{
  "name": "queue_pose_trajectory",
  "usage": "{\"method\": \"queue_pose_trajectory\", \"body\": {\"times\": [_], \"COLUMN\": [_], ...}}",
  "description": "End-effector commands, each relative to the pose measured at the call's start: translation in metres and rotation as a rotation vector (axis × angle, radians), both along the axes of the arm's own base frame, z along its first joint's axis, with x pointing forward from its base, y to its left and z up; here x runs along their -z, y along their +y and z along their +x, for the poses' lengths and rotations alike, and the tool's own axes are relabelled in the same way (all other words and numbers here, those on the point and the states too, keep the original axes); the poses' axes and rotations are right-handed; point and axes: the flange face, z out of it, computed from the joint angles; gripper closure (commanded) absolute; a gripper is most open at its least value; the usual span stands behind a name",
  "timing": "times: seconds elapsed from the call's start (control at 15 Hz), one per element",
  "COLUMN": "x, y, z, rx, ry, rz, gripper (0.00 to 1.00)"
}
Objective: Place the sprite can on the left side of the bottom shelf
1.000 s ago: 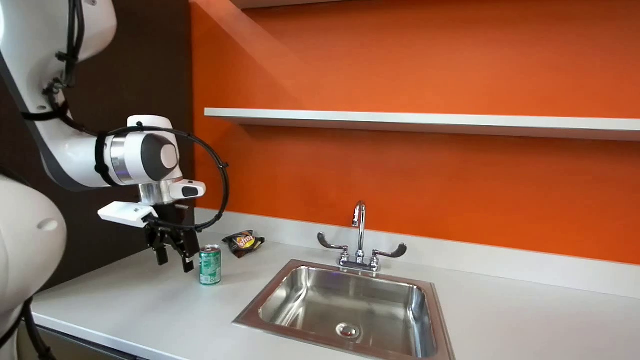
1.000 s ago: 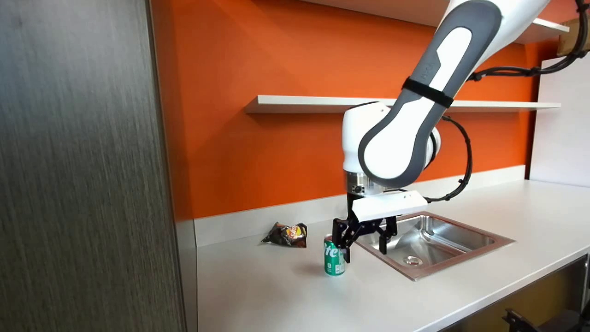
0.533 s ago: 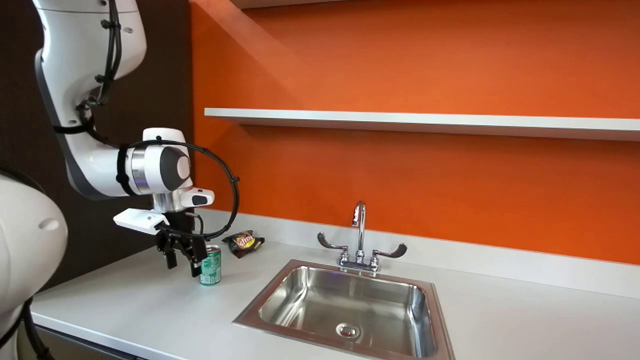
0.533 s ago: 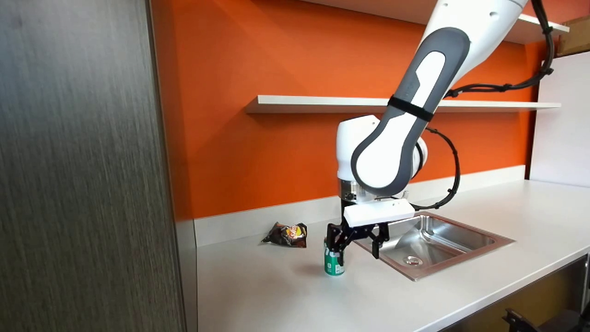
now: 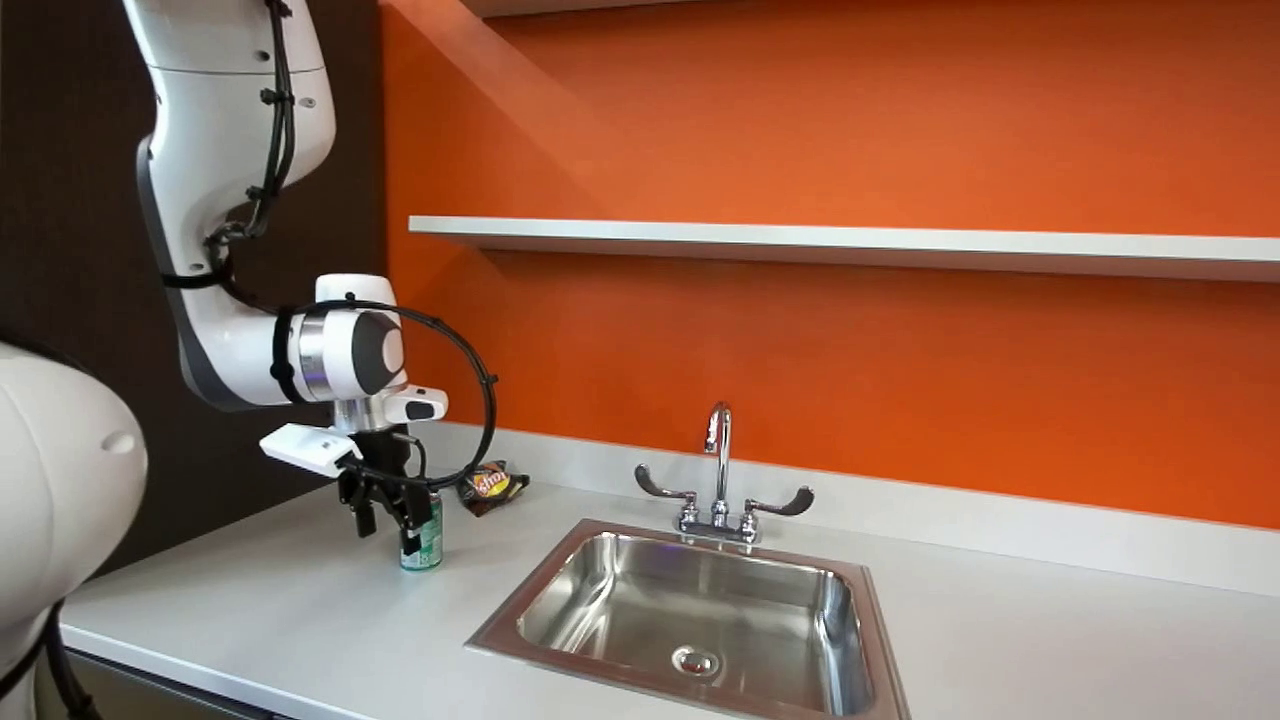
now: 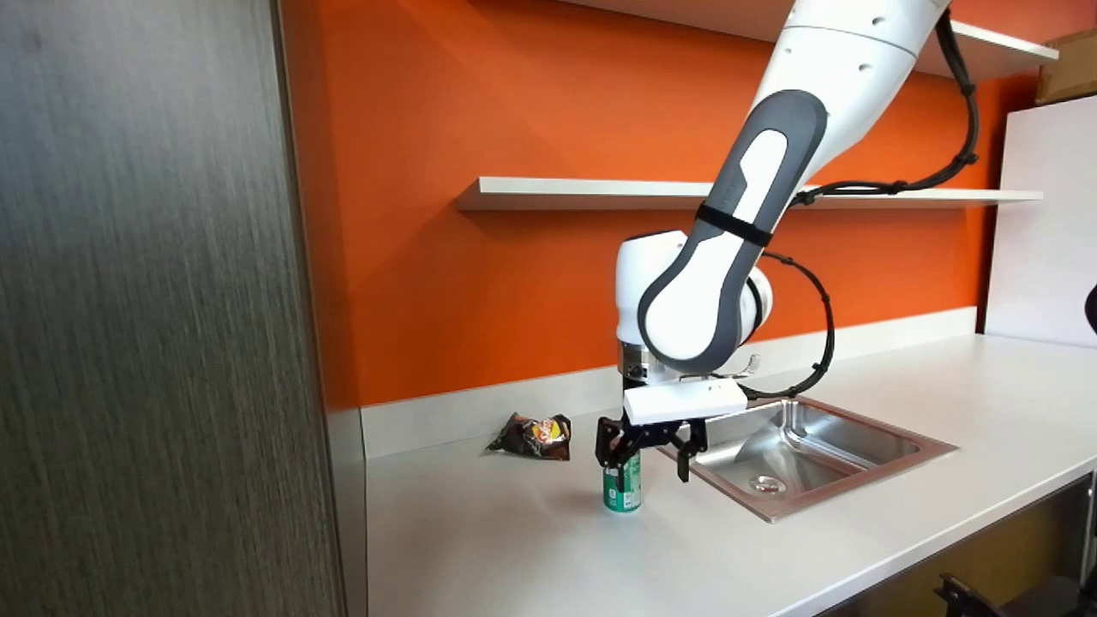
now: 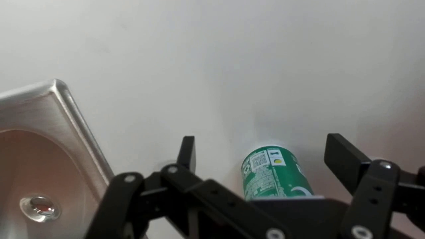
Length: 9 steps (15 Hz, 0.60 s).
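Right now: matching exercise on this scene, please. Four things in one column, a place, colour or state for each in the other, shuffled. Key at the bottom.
Things
1. sprite can
2. snack packet
3. gripper
4. lower shelf

Place, colour or state
A. white, running along the orange wall
B. open, not gripping anything
C. green, upright on the counter
D. dark, lying near the backsplash

Pairs: 1-C; 2-D; 3-B; 4-A
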Motion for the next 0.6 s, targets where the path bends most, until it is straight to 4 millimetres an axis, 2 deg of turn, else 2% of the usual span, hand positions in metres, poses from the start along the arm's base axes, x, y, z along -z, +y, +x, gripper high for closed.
{"method": "queue_pose_trajectory", "body": {"times": [0.0,0.53], "x": [0.0035,-0.0014], "y": [0.0044,-0.0009], "z": [0.014,0.0176], "rx": [0.018,0.134], "ry": [-0.018,-0.1], "rz": [0.002,0.051], "gripper": [0.0,0.0]}}
